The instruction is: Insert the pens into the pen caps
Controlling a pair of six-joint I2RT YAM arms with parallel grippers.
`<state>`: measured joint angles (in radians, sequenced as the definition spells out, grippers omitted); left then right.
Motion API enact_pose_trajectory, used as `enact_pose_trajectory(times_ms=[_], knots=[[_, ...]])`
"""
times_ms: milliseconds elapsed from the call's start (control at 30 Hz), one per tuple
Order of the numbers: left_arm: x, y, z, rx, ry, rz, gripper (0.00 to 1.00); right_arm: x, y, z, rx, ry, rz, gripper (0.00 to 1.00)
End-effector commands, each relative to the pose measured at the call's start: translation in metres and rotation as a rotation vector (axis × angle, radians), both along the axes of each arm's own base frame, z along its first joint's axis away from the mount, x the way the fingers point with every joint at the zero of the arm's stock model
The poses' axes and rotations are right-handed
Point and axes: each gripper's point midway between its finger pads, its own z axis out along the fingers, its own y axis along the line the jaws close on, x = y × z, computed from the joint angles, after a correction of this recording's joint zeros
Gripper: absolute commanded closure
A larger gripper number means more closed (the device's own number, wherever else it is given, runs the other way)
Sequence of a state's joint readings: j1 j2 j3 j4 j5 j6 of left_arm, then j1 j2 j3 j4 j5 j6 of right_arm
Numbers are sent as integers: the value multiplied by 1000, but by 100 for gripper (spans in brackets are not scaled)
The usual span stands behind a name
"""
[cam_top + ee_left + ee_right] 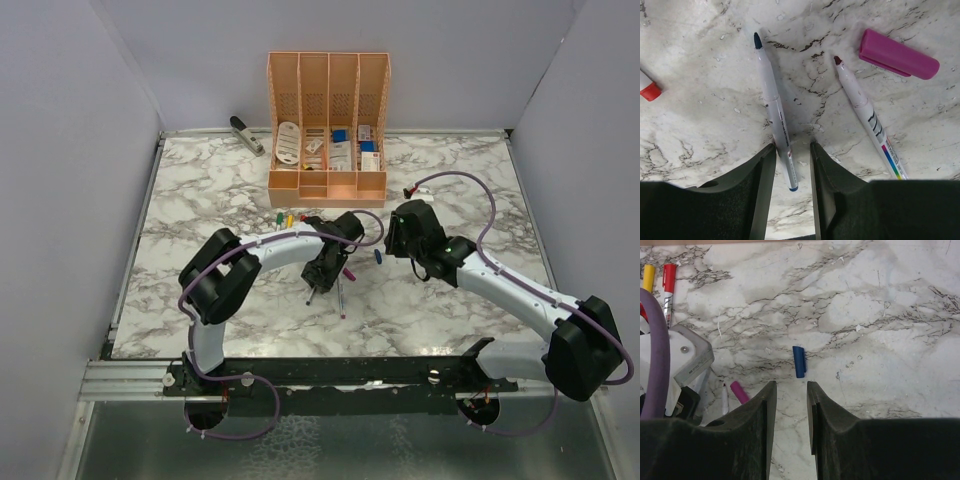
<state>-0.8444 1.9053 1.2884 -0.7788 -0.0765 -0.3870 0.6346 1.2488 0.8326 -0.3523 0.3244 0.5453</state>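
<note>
My left gripper [792,149] straddles the back end of the blue-tipped pen [774,100], which lies flat on the counter [700,110]. I judge that taking it there leaves the tip free for capping. The jaws stand a little apart with the pen between them, not clamped. My right gripper [791,385], jaws apart and empty, hangs just short of the blue cap [799,361], the likely match for that pen.

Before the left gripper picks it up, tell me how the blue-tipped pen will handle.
The blue-tipped pen looks stiff and light: a thin plastic barrel. Round and lying flat on the marble table, it may roll if nudged. Its glossy barrel could slip in the left gripper.
</note>
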Motion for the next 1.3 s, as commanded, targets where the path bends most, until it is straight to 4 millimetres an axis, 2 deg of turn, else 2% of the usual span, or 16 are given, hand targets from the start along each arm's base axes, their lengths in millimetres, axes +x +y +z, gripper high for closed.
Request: enact_pose_trajectory(times_ms=[0,233,733,967,1100,1200,1267], knots=[[-7,31,-36,164,61,-44,64,3,-6,13,10,-33,-34,69],[-2,36,-46,188,71,-40,64,-2,-8,11,16,-27,-41,69],[15,43,-45,83,80,30,64,-3,-7,9,28,-20,-45,69],[12,34,-46,23,97,31,65,-2,-8,10,24,-26,-50,69],[7,31,-47,-6,116,25,71,-1,-9,11,23,-32,-56,69],[3,30,-48,-15,132,20,87,-1,-10,11,21,-33,-59,69],[1,30,-50,-20,144,19,91,0,-10,11,22,-37,-61,69]])
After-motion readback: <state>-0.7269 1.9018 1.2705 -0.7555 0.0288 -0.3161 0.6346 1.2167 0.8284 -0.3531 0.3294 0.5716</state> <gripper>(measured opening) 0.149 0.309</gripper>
